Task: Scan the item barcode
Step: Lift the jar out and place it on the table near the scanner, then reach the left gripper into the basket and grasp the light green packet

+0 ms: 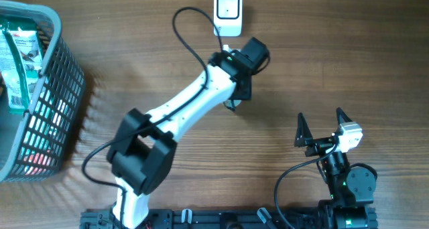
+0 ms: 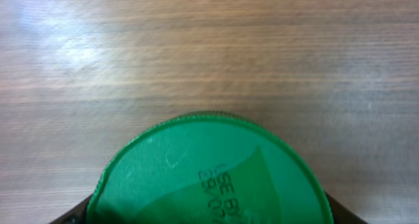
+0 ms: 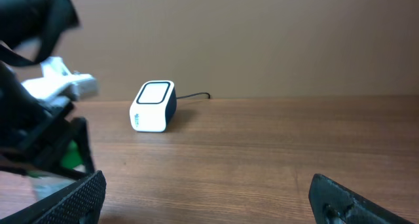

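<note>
Matt brown wood grain runs across the tabletop (image 1: 335, 68). My left end effector (image 1: 234, 95), upper centre of the overhead view, is clamped on the item (image 2: 196, 171), whose smooth round green lid faces my wrist. I hold it just below the glossy white scanner (image 1: 228, 11), about to set it down on the table. My right end effector (image 1: 320, 125) sits lower right, fingers apart.

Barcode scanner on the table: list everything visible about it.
The scanner is a small white box, plastic-looking, with dark sides and a rounded-square window on its upward-tilted face. It stands on the wooden table near the far edge, a dark cable leaving its back. The left arm is close in front but apart; only table and cable touch it.
</note>
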`<move>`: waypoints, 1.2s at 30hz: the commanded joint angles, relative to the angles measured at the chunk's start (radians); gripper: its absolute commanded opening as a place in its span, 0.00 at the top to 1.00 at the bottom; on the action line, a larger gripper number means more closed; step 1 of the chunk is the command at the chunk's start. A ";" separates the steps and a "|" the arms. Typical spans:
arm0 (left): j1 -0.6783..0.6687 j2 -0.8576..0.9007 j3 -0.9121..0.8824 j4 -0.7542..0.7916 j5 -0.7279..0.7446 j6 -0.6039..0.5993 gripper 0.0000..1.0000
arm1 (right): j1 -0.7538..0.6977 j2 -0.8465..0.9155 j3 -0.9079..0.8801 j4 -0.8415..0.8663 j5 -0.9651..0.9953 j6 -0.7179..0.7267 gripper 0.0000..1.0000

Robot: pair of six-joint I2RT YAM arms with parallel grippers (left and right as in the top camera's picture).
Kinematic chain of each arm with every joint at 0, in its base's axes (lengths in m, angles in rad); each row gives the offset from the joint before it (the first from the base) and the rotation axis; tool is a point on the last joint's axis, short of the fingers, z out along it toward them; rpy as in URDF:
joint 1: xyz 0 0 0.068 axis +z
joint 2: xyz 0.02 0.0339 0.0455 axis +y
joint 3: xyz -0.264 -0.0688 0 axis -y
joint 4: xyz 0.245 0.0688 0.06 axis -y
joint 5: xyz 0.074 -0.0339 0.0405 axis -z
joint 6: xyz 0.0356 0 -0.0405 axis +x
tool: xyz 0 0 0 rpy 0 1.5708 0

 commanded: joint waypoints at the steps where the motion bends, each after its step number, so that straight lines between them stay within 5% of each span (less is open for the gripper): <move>1: -0.041 0.046 -0.047 0.111 -0.059 -0.005 0.41 | 0.005 -0.008 -0.001 0.005 0.017 -0.009 0.00; 7: -0.051 0.039 -0.175 0.221 -0.063 -0.063 0.31 | 0.005 -0.008 -0.001 0.005 0.017 -0.009 0.00; 8: -0.050 0.012 -0.164 0.220 -0.062 -0.036 0.00 | 0.005 -0.008 -0.001 0.005 0.017 -0.009 0.00; 17: -0.003 -0.382 0.054 0.058 -0.075 0.109 0.00 | 0.005 -0.008 -0.001 0.005 0.017 -0.008 0.00; 23: 0.290 -0.646 0.054 0.040 -0.128 0.152 0.00 | 0.005 -0.008 -0.001 0.005 0.017 -0.008 0.00; 27: 0.653 -0.782 0.054 0.052 -0.129 0.170 0.00 | 0.005 -0.008 -0.001 0.005 0.017 -0.009 0.00; 36: 1.082 -0.834 0.054 0.154 -0.122 0.169 0.00 | 0.005 -0.008 -0.001 0.005 0.017 -0.009 0.00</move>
